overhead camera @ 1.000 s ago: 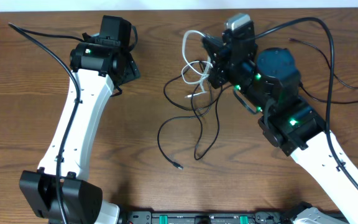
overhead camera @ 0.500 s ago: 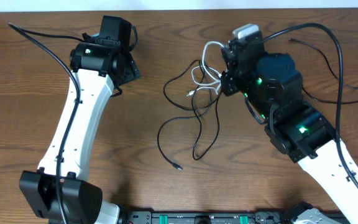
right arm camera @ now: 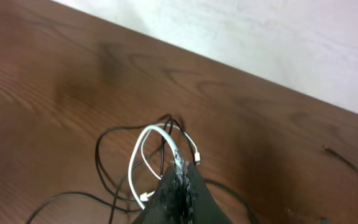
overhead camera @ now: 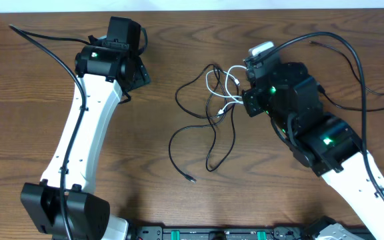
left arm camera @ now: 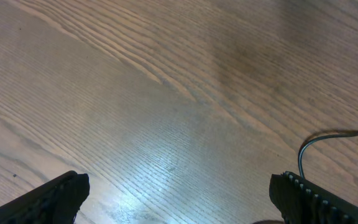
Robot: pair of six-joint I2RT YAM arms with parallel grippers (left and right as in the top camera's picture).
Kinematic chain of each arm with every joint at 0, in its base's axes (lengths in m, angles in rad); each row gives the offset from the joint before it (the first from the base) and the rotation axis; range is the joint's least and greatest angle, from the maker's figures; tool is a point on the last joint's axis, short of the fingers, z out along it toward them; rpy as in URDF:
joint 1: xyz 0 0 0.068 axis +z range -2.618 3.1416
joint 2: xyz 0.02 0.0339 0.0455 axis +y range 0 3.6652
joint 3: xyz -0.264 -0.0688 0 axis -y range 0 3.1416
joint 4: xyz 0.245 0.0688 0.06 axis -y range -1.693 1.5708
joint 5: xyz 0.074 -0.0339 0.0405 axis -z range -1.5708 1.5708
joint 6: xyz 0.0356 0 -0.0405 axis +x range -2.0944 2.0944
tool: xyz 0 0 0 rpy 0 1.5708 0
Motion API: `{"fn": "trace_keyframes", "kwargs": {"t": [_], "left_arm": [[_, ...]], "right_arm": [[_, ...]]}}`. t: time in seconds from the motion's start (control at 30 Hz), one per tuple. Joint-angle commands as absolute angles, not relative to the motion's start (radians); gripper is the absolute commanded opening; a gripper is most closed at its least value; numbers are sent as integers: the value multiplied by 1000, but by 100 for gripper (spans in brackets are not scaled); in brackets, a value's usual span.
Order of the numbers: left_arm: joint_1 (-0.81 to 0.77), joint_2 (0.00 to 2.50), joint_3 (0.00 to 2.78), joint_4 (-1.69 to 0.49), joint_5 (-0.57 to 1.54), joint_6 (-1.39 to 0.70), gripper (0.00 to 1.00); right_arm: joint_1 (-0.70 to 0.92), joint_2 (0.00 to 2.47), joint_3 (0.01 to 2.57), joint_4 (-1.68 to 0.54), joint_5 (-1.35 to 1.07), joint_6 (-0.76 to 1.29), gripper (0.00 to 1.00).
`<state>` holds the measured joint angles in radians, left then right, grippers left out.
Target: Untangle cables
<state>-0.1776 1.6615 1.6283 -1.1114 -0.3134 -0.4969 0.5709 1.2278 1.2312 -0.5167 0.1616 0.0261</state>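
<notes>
Nearest the robot's base, a loose plug end (overhead camera: 191,179) of one of the black cables (overhead camera: 212,143) was seen lying free on the table (overhead camera: 32,120). From it, long open loops ran up toward the middle of the table. These lower loops looked slack and spread out, though several crossings could be made out among them.

Farther in, the black cables were gathered into a tighter knot. There the white cable (right arm camera: 146,131) was seen together with them, just beside the right end effector (right arm camera: 179,171). In the right wrist view that end effector was seen fully closed, with the white cable pinched at its tip. A loop of the white cable was arched above the table ahead of it. The black strands were seen crossing that loop, but which lay over which could not be made out, so whether the white cable was free could not be judged.

Farthest away, on the other side of the table, the left end effector (left arm camera: 178,193) was held wide apart over bare wood. Nothing was gripped in it, and it was set well apart from the tangle.

The task was judged to be at an early-to-middle stage. One cable had been taken hold of and lifted at one point, but whether it had been separated from the other two could not be told. The white cable was to be brought fully clear of the black ones, if it was not so already. The two black cables were then to be parted from each other and laid apart.
</notes>
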Motion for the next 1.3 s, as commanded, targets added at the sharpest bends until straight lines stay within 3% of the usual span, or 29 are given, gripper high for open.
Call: {"fn": "trace_keyframes", "kwargs": {"t": [0.0, 0.33, 0.93, 1.27], "left_arm": [[-174, 1658, 1627, -1115, -326, -492, 98], [-174, 1658, 1627, -1114, -326, -492, 98], [-174, 1658, 1627, -1114, -326, -492, 98], [-174, 1658, 1627, -1114, -326, -492, 98]], "right_arm": [[570, 1152, 1238, -490, 139, 2, 1], [570, 1067, 1238, -253, -76, 4, 1], [570, 1251, 1238, 191, -456, 269, 1], [582, 1271, 1238, 229, -479, 257, 1]]}}
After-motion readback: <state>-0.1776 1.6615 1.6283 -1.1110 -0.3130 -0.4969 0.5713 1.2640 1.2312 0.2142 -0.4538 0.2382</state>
